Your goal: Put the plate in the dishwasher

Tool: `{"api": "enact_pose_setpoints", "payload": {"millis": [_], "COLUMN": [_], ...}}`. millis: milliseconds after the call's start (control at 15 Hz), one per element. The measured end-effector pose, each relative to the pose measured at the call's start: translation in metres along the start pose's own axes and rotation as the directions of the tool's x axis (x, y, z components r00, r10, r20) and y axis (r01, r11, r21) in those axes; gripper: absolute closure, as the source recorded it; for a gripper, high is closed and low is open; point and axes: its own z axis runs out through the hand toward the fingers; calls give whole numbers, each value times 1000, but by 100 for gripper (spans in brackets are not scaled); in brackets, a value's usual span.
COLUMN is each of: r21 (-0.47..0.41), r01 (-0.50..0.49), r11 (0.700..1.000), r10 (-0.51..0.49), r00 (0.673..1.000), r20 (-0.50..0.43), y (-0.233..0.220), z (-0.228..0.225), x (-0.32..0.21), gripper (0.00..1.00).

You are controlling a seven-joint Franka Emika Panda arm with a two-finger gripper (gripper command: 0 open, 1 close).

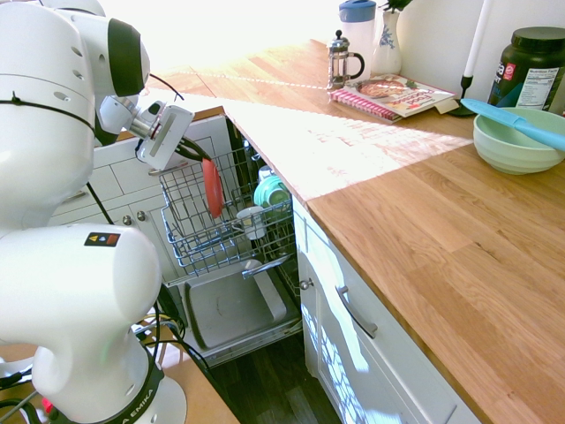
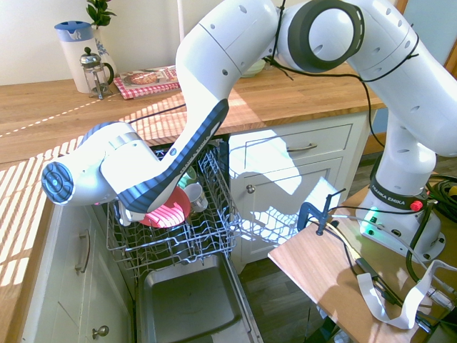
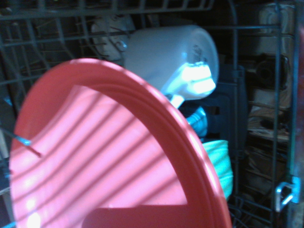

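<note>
The plate (image 1: 213,187) is held on edge by the closed gripper (image 1: 196,155) (rim pinched), directly below the fingers. The dishwasher (image 1: 228,231) rack lies just beneath, so the plate is aligned for lowering between the wires.

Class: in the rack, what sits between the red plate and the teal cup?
A white mug sits between plate and teal cup, seen in the first exterior view.
</note>
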Motion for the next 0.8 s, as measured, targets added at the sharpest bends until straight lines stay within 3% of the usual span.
{"api": "enact_pose_setpoints", "payload": {"millis": [67,133,533,800], "r21": [7,16,83,142], "r01": [6,17,61,118], "r11": [1000,1000,995,983], "r10": [-7,-17,-78,-163], "r00": [1000,999,973,917], "r20": [14,39,218,363], "y": [-6,-13,-29,-32], "z": [-1,0,13,14], "x": [-1,-3,33,42], "gripper": [100,0,0,0]}}
